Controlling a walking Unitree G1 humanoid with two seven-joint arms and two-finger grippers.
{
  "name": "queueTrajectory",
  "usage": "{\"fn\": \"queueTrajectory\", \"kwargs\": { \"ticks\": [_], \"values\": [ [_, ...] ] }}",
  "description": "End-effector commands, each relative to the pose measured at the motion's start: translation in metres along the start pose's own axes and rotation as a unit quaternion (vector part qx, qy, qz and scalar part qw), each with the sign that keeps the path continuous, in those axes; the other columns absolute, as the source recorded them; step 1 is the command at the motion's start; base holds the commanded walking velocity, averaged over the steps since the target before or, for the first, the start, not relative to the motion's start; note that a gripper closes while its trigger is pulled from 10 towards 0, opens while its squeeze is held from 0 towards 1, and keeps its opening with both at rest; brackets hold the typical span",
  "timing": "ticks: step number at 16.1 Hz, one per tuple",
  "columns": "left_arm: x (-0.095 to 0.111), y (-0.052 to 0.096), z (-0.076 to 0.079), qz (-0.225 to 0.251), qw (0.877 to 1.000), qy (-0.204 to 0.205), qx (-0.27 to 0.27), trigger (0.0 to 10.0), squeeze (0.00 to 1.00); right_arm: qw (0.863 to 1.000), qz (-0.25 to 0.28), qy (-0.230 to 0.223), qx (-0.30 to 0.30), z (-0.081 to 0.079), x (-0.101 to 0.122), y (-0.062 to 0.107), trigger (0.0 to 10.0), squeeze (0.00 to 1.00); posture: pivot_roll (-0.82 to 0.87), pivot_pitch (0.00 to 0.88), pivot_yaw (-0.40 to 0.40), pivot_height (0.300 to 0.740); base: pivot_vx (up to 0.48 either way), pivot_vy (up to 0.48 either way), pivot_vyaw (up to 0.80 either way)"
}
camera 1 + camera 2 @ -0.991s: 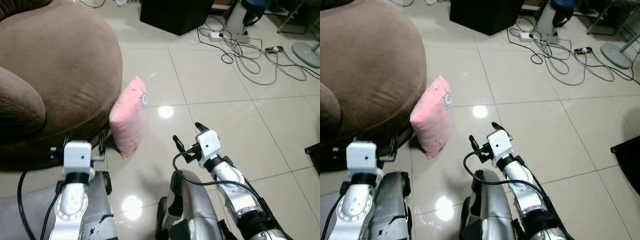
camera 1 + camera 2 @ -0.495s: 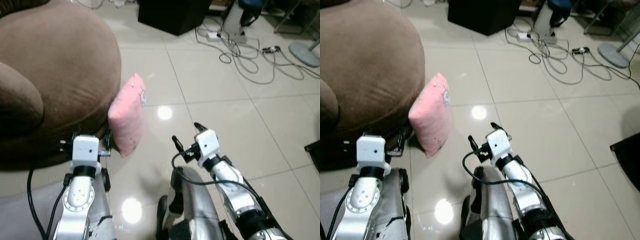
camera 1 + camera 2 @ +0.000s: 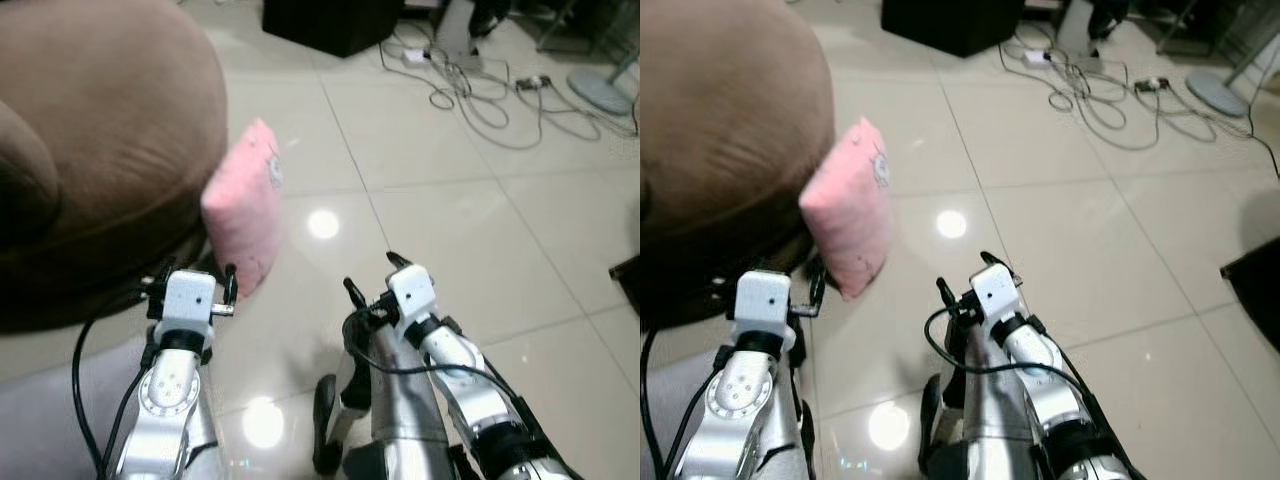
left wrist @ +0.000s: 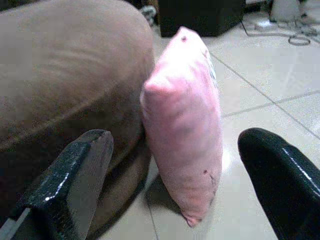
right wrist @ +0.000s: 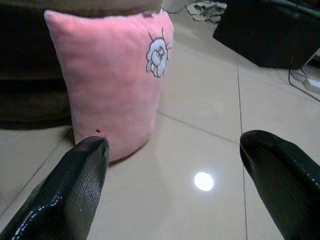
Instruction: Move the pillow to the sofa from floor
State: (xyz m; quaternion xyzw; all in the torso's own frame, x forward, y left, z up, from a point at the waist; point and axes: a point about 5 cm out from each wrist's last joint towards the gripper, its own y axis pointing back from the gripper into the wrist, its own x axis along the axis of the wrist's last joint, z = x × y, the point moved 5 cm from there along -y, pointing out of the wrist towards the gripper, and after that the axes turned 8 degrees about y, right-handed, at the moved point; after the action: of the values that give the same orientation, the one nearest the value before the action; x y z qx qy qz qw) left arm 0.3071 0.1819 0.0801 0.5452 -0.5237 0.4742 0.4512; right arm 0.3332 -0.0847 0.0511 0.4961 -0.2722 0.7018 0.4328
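Standing on edge on the tiled floor, the pink pillow is leaning against the brown sofa, just ahead of the left claw. That claw is holding its fingers spread wide, with the pillow framed between them but not touched. The right claw is hovering, also spread open, with the pillow ahead and to its left. Tangled cables are lying far beyond the right claw.
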Motion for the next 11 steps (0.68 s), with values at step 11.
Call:
{"fn": "queueTrajectory", "kwargs": {
  "ticks": [11],
  "values": [
    [-0.0176,-0.0003,0.0087,-0.049,0.999,-0.012,-0.004,10.0,0.0,1.0,-0.022,0.007,0.006,-0.0001,-0.0106,0.0073,10.0,0.0,0.13,0.216,-0.21,0.449,0.476,0.0,0.0]
  ]
}}
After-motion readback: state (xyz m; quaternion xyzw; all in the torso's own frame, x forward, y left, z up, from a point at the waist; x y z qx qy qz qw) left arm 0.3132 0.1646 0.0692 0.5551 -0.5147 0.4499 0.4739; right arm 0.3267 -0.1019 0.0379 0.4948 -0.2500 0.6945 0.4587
